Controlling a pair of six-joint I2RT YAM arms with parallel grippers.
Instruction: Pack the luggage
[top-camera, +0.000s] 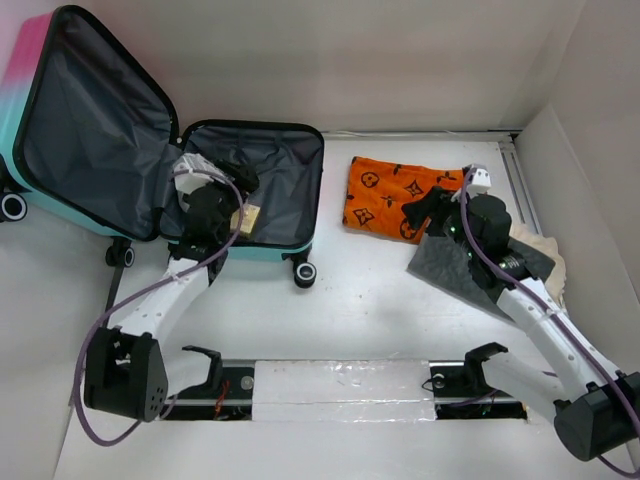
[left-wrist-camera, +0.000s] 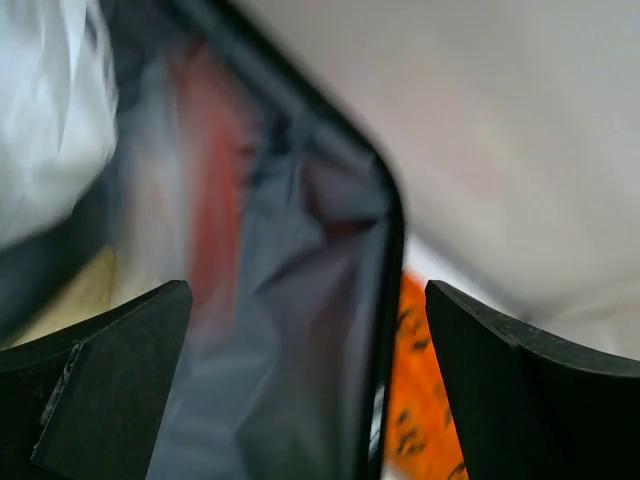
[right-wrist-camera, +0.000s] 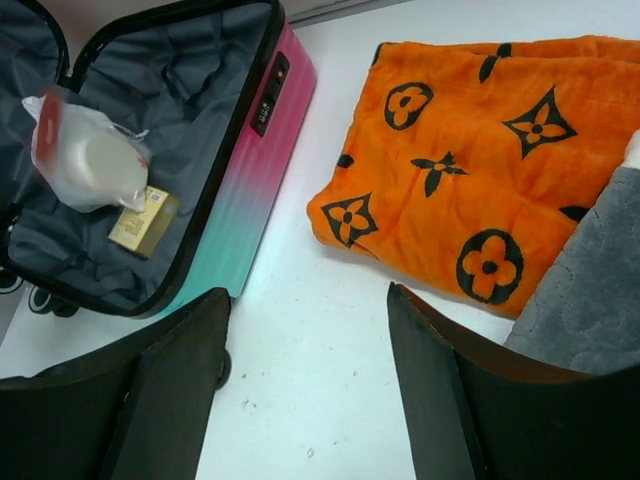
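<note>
The luggage (top-camera: 95, 120) lies open at the left, pink-to-teal shell, dark grey lining, lid raised. In the right wrist view its base (right-wrist-camera: 240, 200) holds a clear bag with a white item (right-wrist-camera: 85, 155) and a small yellow box (right-wrist-camera: 145, 220). My left gripper (top-camera: 232, 178) hovers over the base, open and empty; its blurred wrist view shows the gripper (left-wrist-camera: 308, 300) above lining and the black rim (left-wrist-camera: 385, 300). My right gripper (top-camera: 428, 207) is open and empty; its wrist view shows it (right-wrist-camera: 308, 295) over bare table beside a folded orange blanket (right-wrist-camera: 470, 170).
A grey cloth (top-camera: 455, 262) lies under my right arm, next to the orange blanket (top-camera: 395, 195). A beige cloth (top-camera: 548, 252) lies at the far right. White walls enclose the back and right. A black rail (top-camera: 340, 385) runs along the near edge.
</note>
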